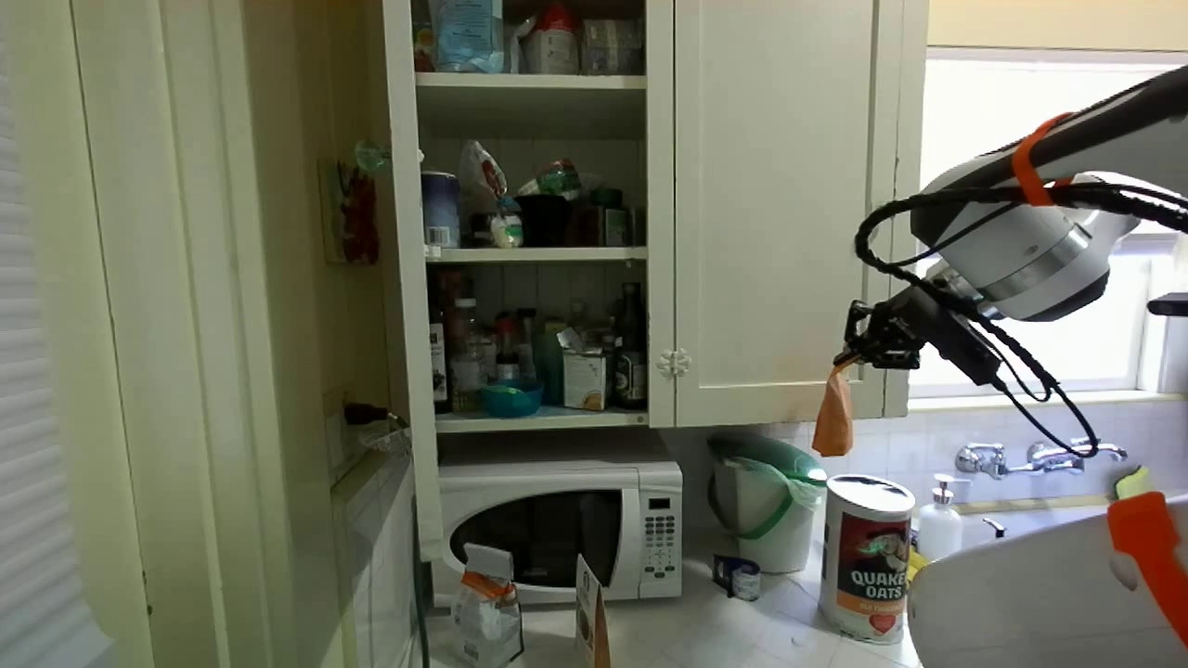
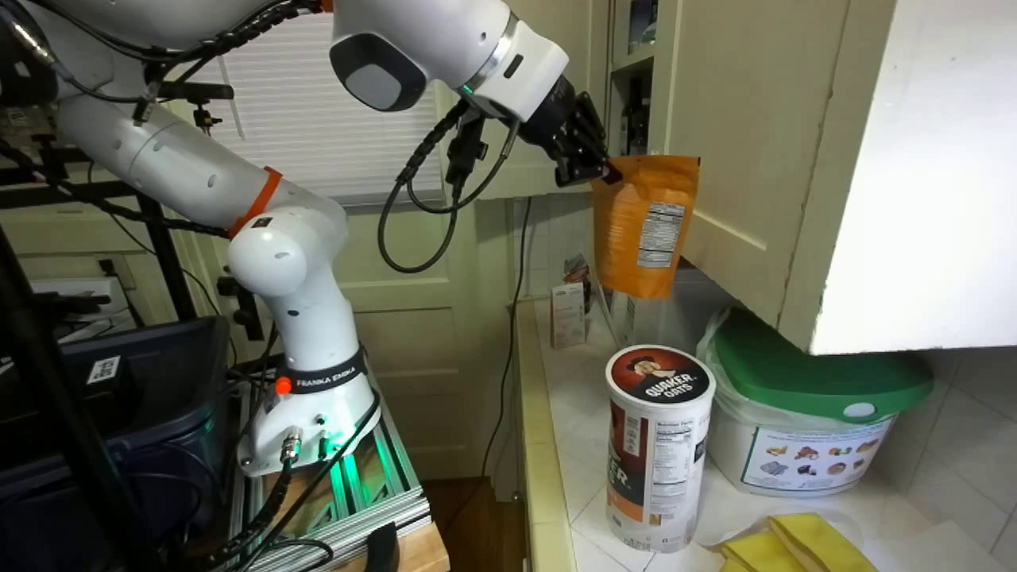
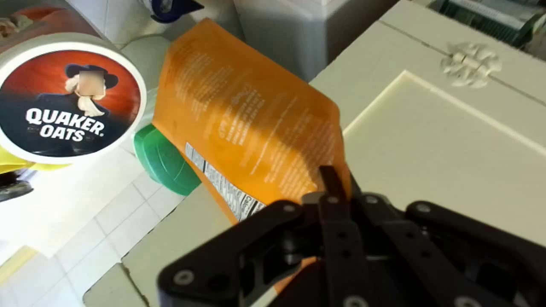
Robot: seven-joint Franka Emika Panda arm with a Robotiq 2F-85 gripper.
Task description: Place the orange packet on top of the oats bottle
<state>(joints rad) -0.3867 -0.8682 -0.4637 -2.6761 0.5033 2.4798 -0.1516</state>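
The orange packet (image 1: 833, 419) hangs upright from my gripper (image 1: 845, 356) in both exterior views, above the counter. My gripper (image 2: 610, 172) is shut on the packet's top edge near one corner. The packet (image 2: 636, 238) shows a white nutrition label in an exterior view. In the wrist view my gripper (image 3: 341, 183) pinches the packet (image 3: 243, 115), which tilts across the picture. The oats bottle (image 1: 868, 557) stands upright on the counter, lower than the packet and apart from it. Its lid (image 2: 660, 375) is on and uncovered. The lid also shows at the left of the wrist view (image 3: 70, 106).
A cabinet door (image 2: 739, 135) is close beside the packet and gripper. A white bin with a green lid (image 2: 822, 369) stands beside the oats bottle. A yellow cloth (image 2: 794, 544), a soap bottle (image 1: 940, 527), a dark blue tape dispenser (image 1: 738, 575) and a microwave (image 1: 548, 529) are also there.
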